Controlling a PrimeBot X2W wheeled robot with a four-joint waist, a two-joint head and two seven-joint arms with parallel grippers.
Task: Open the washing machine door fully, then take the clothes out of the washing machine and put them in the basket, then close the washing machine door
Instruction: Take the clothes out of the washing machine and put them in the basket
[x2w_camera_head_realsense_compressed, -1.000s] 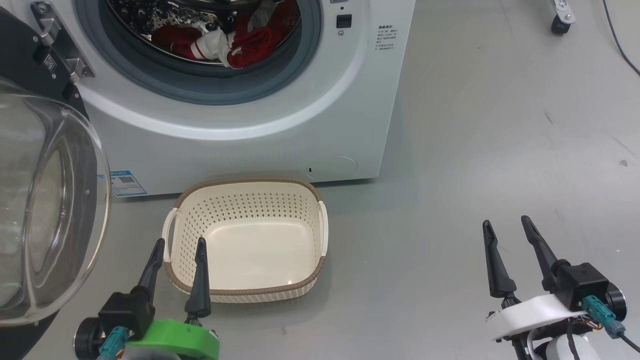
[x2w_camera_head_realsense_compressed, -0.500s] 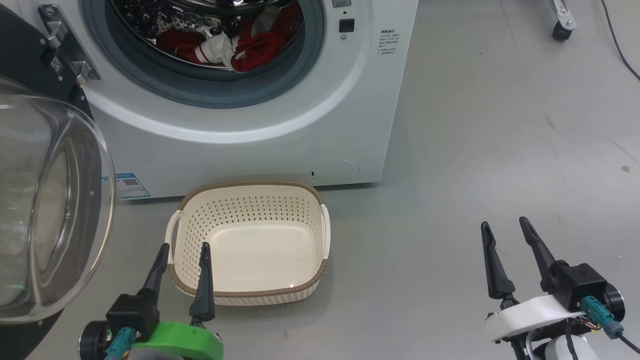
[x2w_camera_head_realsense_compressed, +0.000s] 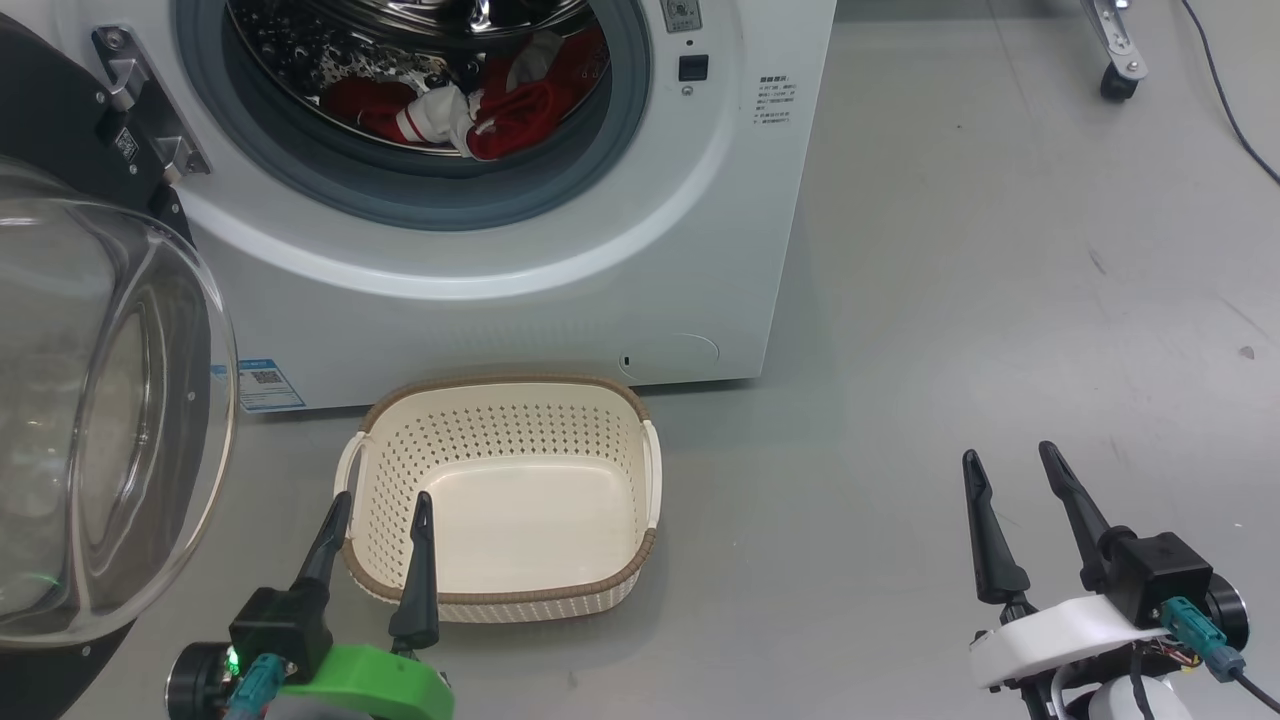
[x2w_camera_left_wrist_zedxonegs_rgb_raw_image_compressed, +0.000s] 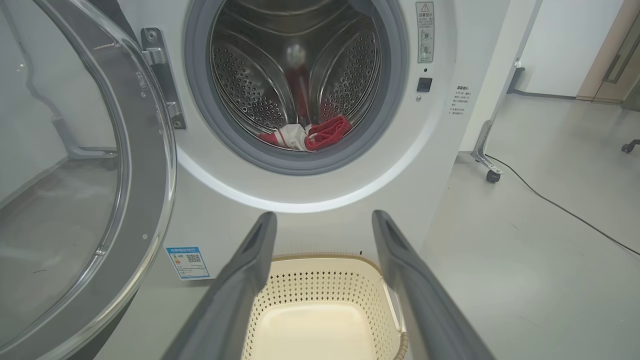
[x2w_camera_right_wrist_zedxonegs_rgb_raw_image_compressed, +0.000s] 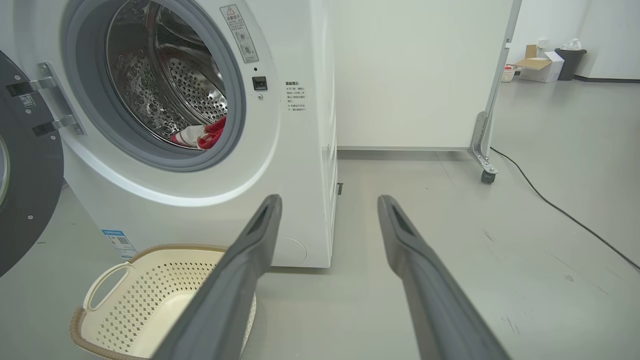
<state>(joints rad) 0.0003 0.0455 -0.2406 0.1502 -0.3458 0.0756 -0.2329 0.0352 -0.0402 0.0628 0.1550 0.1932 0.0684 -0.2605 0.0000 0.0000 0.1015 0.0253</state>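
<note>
Both wide open, empty: left gripper (x2w_camera_head_realsense_compressed: 383, 497), right gripper (x2w_camera_head_realsense_compressed: 1008, 452). Clothes (x2w_camera_head_realsense_compressed: 480, 105) in drum (x2w_camera_head_realsense_compressed: 290, 60), up ahead of left one; basket (x2w_camera_head_realsense_compressed: 500, 383) just under its tips, door (x2w_camera_head_realsense_compressed: 120, 400) close on its left. Sloppy reach prob clips it.

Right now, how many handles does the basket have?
2. The left handle sticks out from the left side of the basket, and the right handle sticks out from the opposite side. Both show fully, so none seems hidden.
</note>
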